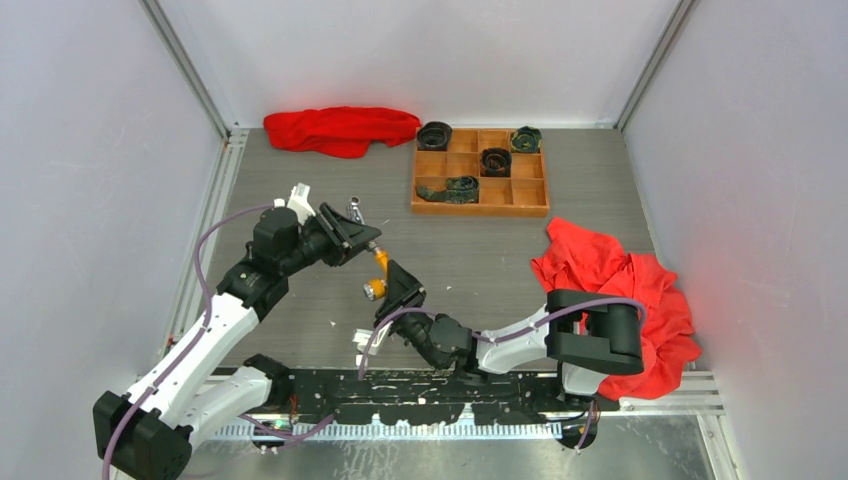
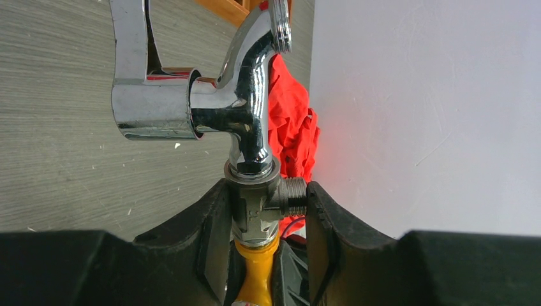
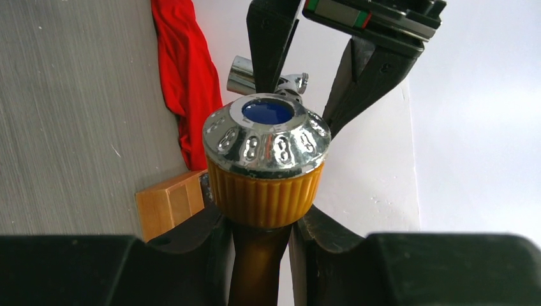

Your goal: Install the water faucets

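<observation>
Clamped silver faucet (image 2: 245, 115) in left gripper (image 2: 268, 194), orange-yellow faucet (image 3: 265, 188) in right gripper (image 3: 263, 222); risked cross-threading if tilted at joint.

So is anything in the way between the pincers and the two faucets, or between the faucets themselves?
Nothing visible. The left pincer is shut on the silver faucet, the right pincer on the yellow faucet, and the yellow one's end meets the silver fitting directly.
</observation>
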`<state>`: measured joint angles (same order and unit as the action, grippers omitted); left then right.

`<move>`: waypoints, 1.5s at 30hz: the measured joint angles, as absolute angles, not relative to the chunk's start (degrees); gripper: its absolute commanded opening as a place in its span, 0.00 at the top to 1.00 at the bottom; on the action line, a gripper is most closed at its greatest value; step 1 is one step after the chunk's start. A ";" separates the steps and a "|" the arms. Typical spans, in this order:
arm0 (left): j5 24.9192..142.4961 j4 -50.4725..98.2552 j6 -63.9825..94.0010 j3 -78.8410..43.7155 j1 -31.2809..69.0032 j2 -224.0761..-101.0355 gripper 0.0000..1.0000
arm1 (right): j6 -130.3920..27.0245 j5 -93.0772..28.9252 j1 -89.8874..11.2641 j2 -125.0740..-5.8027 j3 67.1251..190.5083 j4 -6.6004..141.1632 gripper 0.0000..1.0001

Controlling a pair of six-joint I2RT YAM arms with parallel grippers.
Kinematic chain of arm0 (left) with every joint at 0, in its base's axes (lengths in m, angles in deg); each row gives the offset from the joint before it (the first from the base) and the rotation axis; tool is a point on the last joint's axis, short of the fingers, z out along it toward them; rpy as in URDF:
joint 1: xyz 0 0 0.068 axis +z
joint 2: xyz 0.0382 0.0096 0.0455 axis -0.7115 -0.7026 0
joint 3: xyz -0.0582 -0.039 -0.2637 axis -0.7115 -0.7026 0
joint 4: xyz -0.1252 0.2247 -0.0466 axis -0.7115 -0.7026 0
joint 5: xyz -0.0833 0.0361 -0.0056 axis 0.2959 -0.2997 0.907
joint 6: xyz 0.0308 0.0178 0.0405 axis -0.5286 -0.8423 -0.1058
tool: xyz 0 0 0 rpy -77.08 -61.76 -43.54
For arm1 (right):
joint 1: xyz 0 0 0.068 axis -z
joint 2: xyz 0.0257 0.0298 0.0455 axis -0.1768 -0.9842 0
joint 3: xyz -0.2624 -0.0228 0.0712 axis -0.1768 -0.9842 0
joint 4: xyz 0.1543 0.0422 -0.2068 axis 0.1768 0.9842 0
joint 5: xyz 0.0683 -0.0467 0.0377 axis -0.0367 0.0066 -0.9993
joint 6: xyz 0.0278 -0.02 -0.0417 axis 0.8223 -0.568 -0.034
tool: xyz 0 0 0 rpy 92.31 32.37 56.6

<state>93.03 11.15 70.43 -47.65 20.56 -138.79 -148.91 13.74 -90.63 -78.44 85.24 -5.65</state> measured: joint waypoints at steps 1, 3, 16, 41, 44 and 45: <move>93.01 11.22 70.39 -47.65 20.54 -138.79 1.00 | -148.80 13.96 -90.59 -78.35 85.21 -5.74 0.99; 92.92 11.29 70.34 -47.65 20.43 -138.87 1.00 | -148.69 14.15 -90.41 -78.18 85.21 -5.67 0.99; 90.87 11.07 67.85 -46.31 18.66 -140.21 1.00 | -148.32 14.81 -90.30 -78.07 85.32 -5.43 1.00; 89.07 11.74 67.55 -45.59 16.54 -141.15 1.00 | -147.88 14.92 -90.87 -78.27 86.37 -5.37 0.99; 88.55 11.74 67.63 -45.59 16.28 -141.02 1.00 | -147.86 14.92 -90.87 -78.27 86.37 -5.45 0.99; 88.44 11.77 67.63 -45.59 16.19 -140.93 1.00 | -147.86 14.92 -90.89 -78.27 86.37 -5.54 0.99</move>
